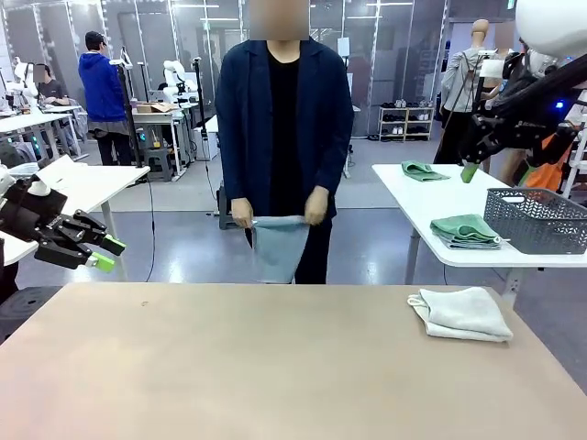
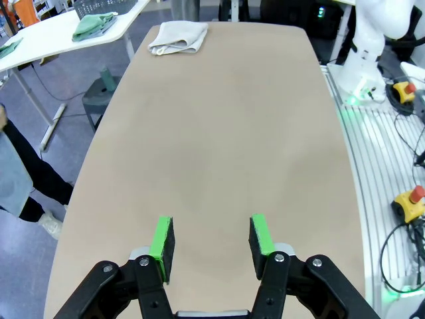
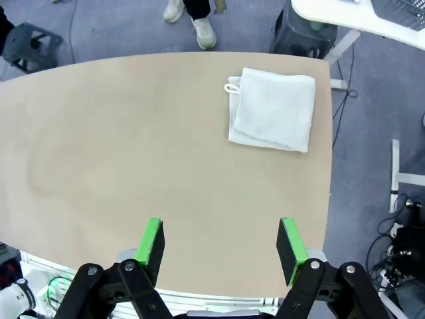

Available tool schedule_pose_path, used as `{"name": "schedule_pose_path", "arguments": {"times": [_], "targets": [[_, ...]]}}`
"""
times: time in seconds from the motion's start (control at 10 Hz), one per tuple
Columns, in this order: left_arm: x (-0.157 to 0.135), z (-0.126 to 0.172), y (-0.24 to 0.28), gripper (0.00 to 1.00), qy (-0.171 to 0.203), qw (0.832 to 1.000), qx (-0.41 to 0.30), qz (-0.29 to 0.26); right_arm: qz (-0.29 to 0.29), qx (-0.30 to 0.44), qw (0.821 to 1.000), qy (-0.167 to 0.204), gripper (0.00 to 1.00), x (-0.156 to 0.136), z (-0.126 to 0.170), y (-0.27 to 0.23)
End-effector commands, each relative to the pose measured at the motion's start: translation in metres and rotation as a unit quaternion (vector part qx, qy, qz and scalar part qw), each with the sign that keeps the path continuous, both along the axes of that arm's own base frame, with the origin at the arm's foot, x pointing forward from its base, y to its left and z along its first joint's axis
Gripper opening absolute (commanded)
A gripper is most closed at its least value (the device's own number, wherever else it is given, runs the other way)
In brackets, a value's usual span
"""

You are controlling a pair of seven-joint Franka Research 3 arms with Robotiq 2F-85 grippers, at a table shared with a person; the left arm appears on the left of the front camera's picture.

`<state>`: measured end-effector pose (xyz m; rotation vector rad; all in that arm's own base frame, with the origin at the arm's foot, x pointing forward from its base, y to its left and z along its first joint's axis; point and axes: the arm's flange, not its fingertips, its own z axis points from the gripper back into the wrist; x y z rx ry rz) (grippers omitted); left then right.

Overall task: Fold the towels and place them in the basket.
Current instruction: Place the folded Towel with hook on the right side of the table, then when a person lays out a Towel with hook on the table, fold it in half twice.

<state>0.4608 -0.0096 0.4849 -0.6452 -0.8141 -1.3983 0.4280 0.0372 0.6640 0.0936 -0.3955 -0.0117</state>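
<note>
A folded cream-white towel (image 1: 461, 313) (image 2: 178, 36) (image 3: 272, 109) lies on the tan table (image 1: 275, 367) near its far right corner. At the far side a person holds up a pale blue towel (image 1: 280, 243) (image 2: 12, 176) with both hands. The dark grey basket (image 1: 537, 220) (image 2: 99, 6) stands on a white side table at the right. My left gripper (image 1: 108, 254) (image 2: 211, 242) hovers open at the table's left, nothing between its pads. High at the right, my right gripper (image 1: 470, 165) (image 3: 222, 242) is open and empty above the table's near right part.
The white side table (image 1: 413, 188) carries a stack of green towels (image 1: 466, 229) (image 2: 93, 25) beside the basket and one more green towel (image 1: 424, 170) farther back. Another white table (image 1: 87, 183) stands at the far left.
</note>
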Motion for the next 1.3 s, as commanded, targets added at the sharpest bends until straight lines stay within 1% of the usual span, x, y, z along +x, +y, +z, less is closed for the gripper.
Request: {"name": "schedule_pose_path", "arguments": {"times": [0.0,1.2], "targets": [[-0.0006,0.0003,0.0001,0.59,-0.002,1.0,-0.003,-0.002,-0.001,0.004,1.0,0.003,0.85,0.0043,-0.0003,-0.0041],[-0.0006,0.0003,0.0001,0.59,-0.002,1.0,-0.003,-0.002,-0.001,0.004,1.0,0.003,0.85,0.0043,-0.0003,-0.0041]]}}
